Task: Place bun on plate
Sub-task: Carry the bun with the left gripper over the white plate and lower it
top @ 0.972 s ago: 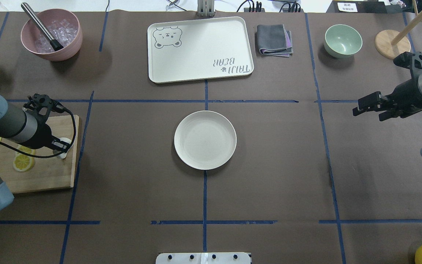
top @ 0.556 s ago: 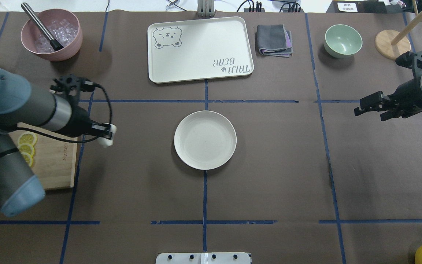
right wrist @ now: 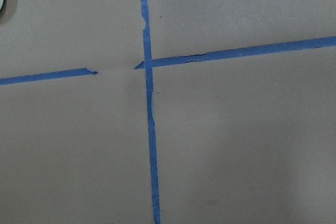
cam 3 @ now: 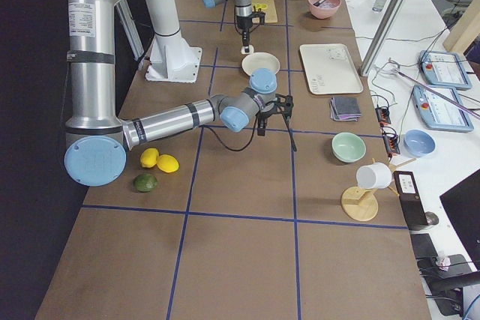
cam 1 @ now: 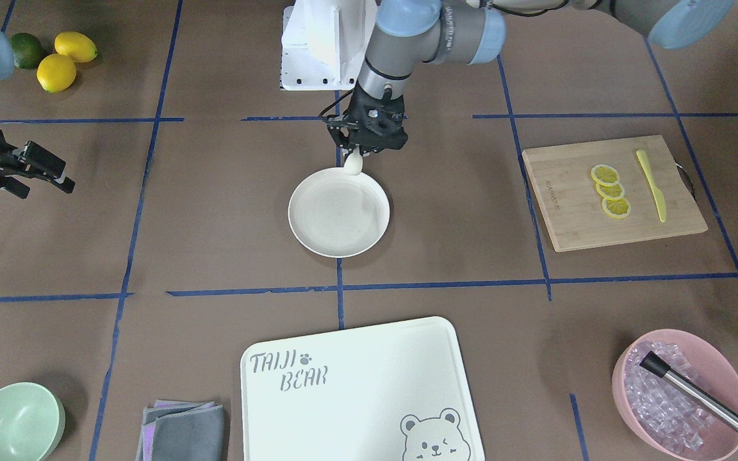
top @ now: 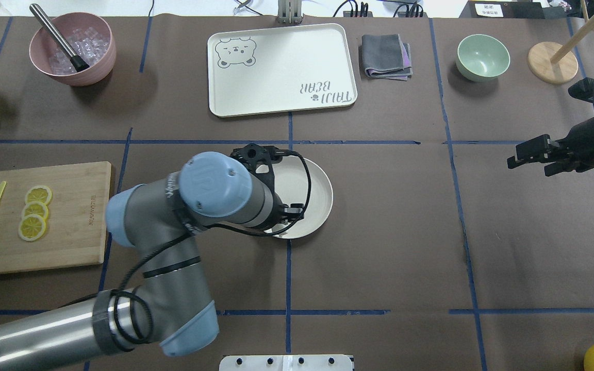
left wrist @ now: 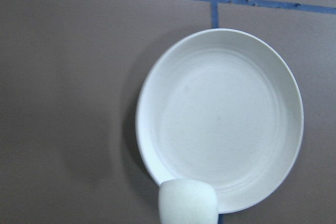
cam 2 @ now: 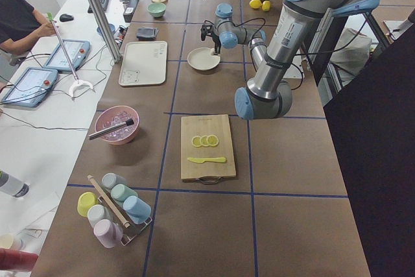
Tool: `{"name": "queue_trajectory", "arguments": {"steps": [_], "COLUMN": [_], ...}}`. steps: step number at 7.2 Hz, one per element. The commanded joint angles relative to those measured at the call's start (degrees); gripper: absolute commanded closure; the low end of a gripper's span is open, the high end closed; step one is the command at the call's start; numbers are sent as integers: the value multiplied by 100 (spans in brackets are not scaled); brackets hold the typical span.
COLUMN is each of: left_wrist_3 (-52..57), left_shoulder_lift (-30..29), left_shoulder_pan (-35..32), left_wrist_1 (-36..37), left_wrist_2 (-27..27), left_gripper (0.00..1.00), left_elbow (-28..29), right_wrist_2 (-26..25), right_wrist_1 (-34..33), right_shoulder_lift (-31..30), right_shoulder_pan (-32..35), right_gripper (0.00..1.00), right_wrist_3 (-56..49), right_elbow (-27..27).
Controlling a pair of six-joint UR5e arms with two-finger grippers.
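The bun, small, white and rounded, hangs from my left gripper, which is shut on it. It sits just above the rim of the plate on the robot's side. The left wrist view shows the bun at the bottom edge, over the round cream plate, which holds nothing. In the overhead view my left arm covers the bun and half of the plate. My right gripper hovers open and empty far to the right, above bare table.
A wooden cutting board with lemon slices and a yellow knife lies at the left. At the back stand a pink bowl of ice, the bear-printed tray, a folded grey cloth and a mint-green bowl.
My left arm has swung right from the cutting board, carrying the bun to the plate's near rim. The right gripper has drifted slightly to the right.
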Motion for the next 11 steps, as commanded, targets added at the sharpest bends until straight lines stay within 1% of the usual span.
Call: {"name": "queue_trajectory", "arguments": {"steps": [1, 3, 4, 5, 6, 7, 8, 10, 11], "left_wrist_3": [23, 330, 331, 322, 322, 322, 322, 331, 331], "left_shoulder_lift": [-639, -676, -676, -676, -676, -676, -676, -676, -667], "left_shoulder_pan": [75, 31, 31, 31, 31, 31, 22, -47, -257], "left_wrist_1": [-25, -34, -95, -104, -113, -105, -113, -104, -61], "left_wrist_2": [613, 959, 969, 969, 969, 969, 969, 969, 908], "left_gripper": [75, 75, 75, 71, 62, 39, 20, 18, 18], "left_elbow": [1080, 1240, 1302, 1337, 1338, 1338, 1338, 1329, 1259], "right_wrist_2": [-7, -7, -7, 2, 2, 2, 2, 2, 2], "right_wrist_1": [0, 0, 0, 0, 0, 0, 0, 0, 0], "right_shoulder_lift": [-14, -5, -5, -5, -5, 4, 4, 4, 13], "right_shoulder_pan": [0, -8, -8, -8, -8, -8, 0, -8, 44], "right_gripper": [0, 0, 0, 0, 0, 0, 0, 0, 0], "right_wrist_3": [0, 0, 0, 0, 0, 0, 0, 0, 0], "right_elbow": [9, -9, -9, -9, -9, -9, -9, 0, 9]}}
